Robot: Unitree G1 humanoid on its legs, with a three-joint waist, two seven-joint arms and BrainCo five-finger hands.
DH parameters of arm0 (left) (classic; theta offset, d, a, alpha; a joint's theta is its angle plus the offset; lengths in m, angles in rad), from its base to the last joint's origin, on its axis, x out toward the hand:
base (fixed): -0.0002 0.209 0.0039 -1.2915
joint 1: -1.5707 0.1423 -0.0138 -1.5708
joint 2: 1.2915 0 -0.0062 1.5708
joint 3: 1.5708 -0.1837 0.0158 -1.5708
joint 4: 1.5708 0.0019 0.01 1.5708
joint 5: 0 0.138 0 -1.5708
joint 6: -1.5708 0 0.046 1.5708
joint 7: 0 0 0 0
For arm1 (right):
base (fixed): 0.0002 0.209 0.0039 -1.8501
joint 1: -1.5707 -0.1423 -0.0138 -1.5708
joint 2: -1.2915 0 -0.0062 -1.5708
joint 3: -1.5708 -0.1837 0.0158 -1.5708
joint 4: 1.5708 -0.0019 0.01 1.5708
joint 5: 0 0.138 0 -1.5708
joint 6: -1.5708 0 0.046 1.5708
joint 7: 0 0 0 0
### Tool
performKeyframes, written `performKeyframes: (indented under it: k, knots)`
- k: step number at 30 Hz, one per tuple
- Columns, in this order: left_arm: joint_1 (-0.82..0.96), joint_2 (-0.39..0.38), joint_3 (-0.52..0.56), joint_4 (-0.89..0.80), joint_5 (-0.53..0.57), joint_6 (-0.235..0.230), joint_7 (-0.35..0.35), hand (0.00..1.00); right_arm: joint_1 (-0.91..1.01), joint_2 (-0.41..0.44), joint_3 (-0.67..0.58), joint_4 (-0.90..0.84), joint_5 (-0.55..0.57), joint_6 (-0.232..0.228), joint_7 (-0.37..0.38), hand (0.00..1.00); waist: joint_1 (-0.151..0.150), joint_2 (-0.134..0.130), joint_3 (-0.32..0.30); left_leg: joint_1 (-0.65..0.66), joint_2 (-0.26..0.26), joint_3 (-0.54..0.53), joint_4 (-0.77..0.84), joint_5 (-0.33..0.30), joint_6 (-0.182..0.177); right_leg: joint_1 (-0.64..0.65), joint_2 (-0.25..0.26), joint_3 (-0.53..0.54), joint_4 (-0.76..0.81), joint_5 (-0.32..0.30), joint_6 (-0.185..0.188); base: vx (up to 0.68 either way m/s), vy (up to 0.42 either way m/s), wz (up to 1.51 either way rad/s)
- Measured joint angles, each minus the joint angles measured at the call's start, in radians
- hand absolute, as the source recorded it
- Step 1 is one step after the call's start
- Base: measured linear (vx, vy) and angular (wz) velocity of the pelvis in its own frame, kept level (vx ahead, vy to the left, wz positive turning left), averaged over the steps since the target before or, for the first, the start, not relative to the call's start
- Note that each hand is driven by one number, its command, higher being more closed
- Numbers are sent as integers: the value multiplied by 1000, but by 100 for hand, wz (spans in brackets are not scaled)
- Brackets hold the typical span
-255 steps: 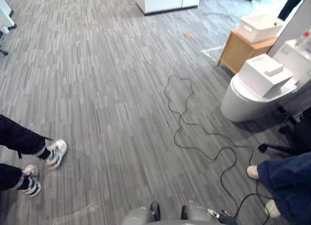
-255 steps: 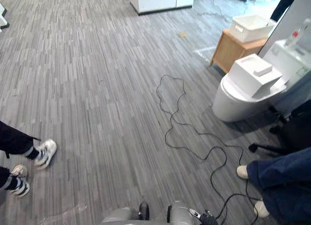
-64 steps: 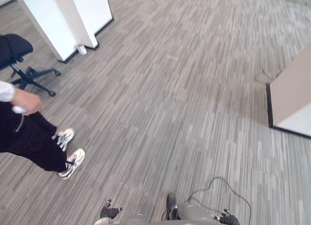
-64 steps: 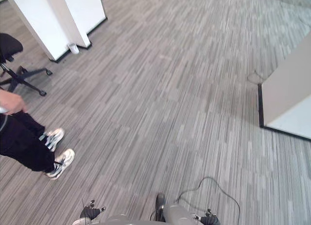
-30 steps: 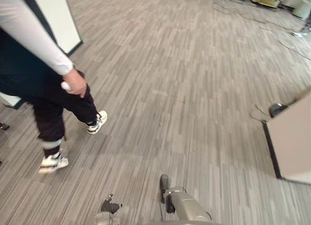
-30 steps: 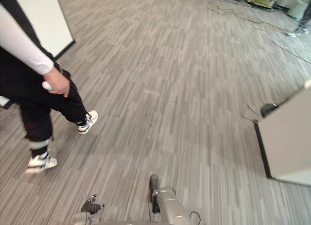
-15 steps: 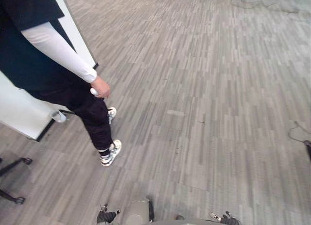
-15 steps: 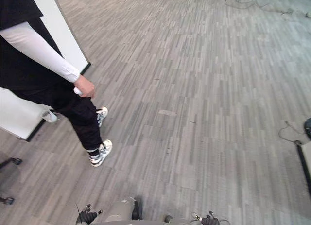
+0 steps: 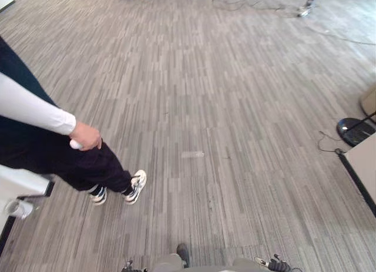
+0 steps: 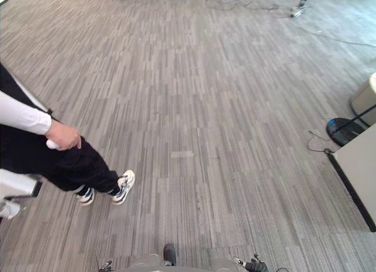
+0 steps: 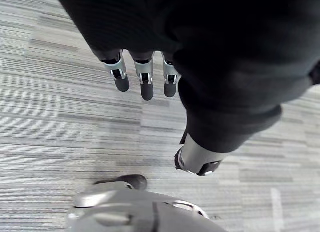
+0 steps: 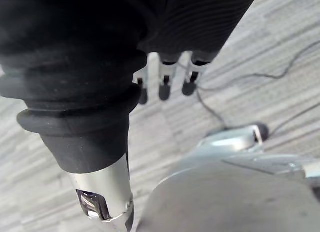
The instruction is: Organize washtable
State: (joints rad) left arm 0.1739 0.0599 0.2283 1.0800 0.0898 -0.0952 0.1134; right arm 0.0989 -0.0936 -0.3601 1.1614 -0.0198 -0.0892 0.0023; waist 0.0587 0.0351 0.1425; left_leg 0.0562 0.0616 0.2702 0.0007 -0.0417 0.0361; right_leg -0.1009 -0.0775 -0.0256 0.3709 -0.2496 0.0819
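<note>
Your left hand (image 11: 146,85): fingers straight and slack, apart, hanging over the grey carpet floor (image 9: 235,107) | your right hand (image 12: 164,86): fingers straight and apart above the same floor | person (image 9: 76,166) out beyond your left hand, fist round a small white object (image 9: 76,144) | pale rounded bin (image 10: 364,98) far beyond your right hand, contents cannot be told

Floor (image 9: 235,96): grey carpet in narrow streaked planks, evenly lit. A pale strip (image 9: 192,155) lies near its centre. A white panel (image 9: 17,181) stands at the left. A beige, black-edged panel (image 9: 364,166) stands at the right, with a round black stand base (image 9: 351,128) just beyond it. Loose cables (image 9: 247,4) lie at the far end.
</note>
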Motion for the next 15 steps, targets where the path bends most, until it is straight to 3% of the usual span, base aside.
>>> performKeyframes:
  k: [2,3,4,5,9,10,15]
  knots:
    - [2,11,0,-2,3,-3,-2,0,6,12,8,-2,0,-1,-1,0,-3,-22,-6,28,0,16,1,-13,-31,-5,9,26,-132,104,4,148,3,-7]
    - [3,27,4,-1,3,-1,-1,0,11,27,7,1,0,-1,-3,0,-5,-55,-11,51,-22,19,6,-22,-44,-8,-5,52,-177,227,4,221,-58,-1]
    - [5,35,11,3,3,1,0,0,13,35,8,3,0,-1,-4,0,-8,-74,-13,68,-36,15,6,-30,-55,-5,-15,60,-181,229,4,331,-121,-1]
    - [6,23,19,9,5,0,2,0,15,25,6,5,-3,1,-4,0,-11,-54,-25,73,-19,2,7,-32,-59,9,2,57,-201,229,0,360,-143,-2]
    - [3,5,20,11,14,0,1,0,16,6,18,3,-13,1,-1,0,-15,-25,-32,71,14,-1,-3,-49,-84,32,42,56,-274,245,-22,204,-76,-13]
    - [4,22,17,31,38,0,-1,0,29,8,64,13,-14,6,-4,0,-15,-62,-65,71,-27,-40,16,-78,-79,95,4,57,-411,313,2,0,0,-5]
    - [5,23,17,34,39,0,-1,0,29,8,66,14,-13,6,-4,0,-13,-60,-67,66,-28,-51,17,-77,-78,99,3,47,-411,313,2,0,-1,7]
